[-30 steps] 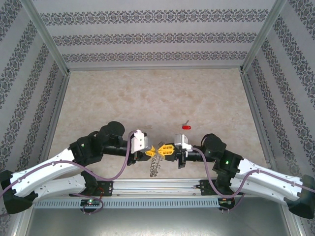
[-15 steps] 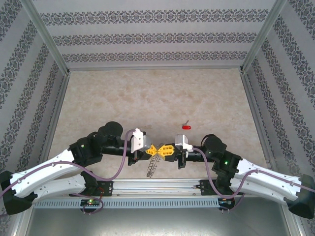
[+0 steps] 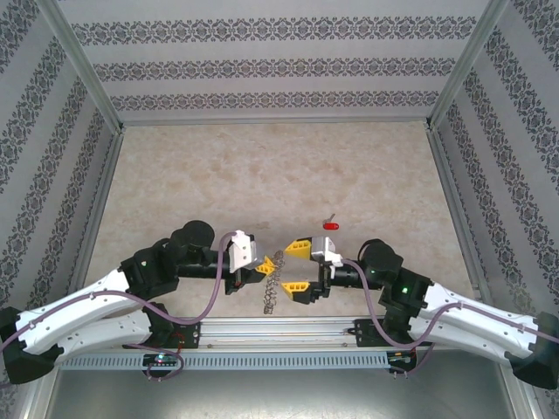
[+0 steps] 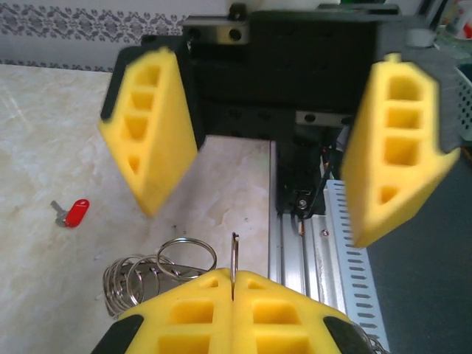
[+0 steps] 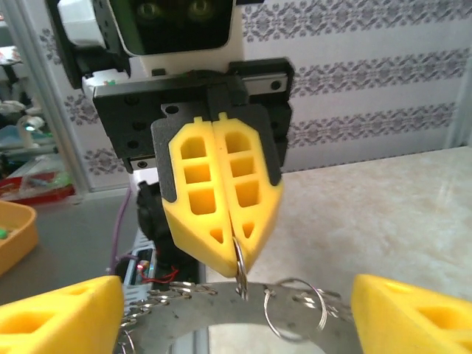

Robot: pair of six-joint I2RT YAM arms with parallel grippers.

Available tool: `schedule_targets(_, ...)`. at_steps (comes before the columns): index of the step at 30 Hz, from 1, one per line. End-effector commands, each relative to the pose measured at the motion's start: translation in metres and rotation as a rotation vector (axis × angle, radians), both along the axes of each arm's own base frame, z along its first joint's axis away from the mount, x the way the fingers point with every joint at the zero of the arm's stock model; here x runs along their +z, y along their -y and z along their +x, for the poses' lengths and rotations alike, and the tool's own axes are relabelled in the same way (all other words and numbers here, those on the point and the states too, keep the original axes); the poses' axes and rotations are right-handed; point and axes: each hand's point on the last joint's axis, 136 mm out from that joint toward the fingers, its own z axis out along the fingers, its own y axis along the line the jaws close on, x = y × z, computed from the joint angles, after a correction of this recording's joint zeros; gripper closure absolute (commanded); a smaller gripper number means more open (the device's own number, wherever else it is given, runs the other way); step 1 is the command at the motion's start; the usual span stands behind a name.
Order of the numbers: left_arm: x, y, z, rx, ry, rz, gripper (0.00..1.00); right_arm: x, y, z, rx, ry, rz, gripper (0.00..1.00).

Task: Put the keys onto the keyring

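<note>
1. Nearest, along the table's front edge, runs a metal rail (image 3: 279, 332) with a slotted white strip (image 3: 262, 359) just in front of it. Both arm bases sit here, the left arm on the left.
2. Just past the rail, the left gripper (image 3: 265, 264) has its yellow fingers pressed together on the keyring (image 3: 273, 292), pinching a thin wire loop at the top. The left wrist view shows that loop standing on edge in the seam between the closed fingertips (image 4: 233, 284).
3. From that pinch the keyring's silvery rings trail down toward the rail. I cannot tell whether the lower end rests on the surface.
4. The right gripper (image 3: 297, 267) faces the left one, its jaws spread wide apart with one yellow finger on either side of the keyring. Neither finger touches it, and the gripper holds nothing.
5. A little beyond the right gripper, the red-headed key (image 3: 332, 225) lies flat on the table, apart from both grippers and from the keyring.
6. The table (image 3: 262, 166) is a pale beige, marbled surface, with bare surface stretching on beyond the key.
7. The back wall (image 3: 279, 65) is papered in grey and white bands of ornamental pattern, and the side walls match it.
8. Slanting aluminium posts, left (image 3: 83, 65) and right (image 3: 472, 65), frame the corners.
</note>
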Motion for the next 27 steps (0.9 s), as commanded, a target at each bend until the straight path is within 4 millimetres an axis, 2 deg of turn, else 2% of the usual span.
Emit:
schedule_targets(1,0.008,-0.004,0.01,0.055,0.059,-0.057,1.0,0.011,0.023,0.012,-0.14,-0.036,-0.015,0.14)
schedule_targets(4,-0.003,-0.008,0.022,0.118,0.044,-0.035,1.0,0.006,0.055,0.043,-0.384,-0.089,-0.077,0.12)
schedule_targets(6,-0.007,-0.01,0.031,0.173,0.034,-0.034,1.0,-0.009,0.079,0.065,-0.555,-0.141,-0.166,0.13)
schedule_targets(8,-0.01,-0.01,0.036,0.205,0.015,-0.039,1.0,-0.028,0.103,0.087,-0.729,-0.227,-0.273,0.14)
schedule_targets(11,-0.016,-0.01,0.038,0.222,0.002,-0.046,1.0,-0.063,0.126,0.108,-0.877,-0.397,-0.43,0.2)
schedule_targets(14,-0.018,-0.013,0.038,0.234,0.002,-0.056,1.0,-0.092,0.125,0.123,-0.879,-0.567,-0.494,0.32)
schedule_targets(21,-0.016,-0.025,0.037,0.277,-0.003,-0.083,1.0,-0.131,0.136,0.164,-0.936,-0.709,-0.642,0.36)
schedule_targets(27,-0.024,-0.033,0.047,0.353,0.0,-0.063,1.0,-0.154,0.124,0.194,-0.931,-0.747,-0.738,0.4)
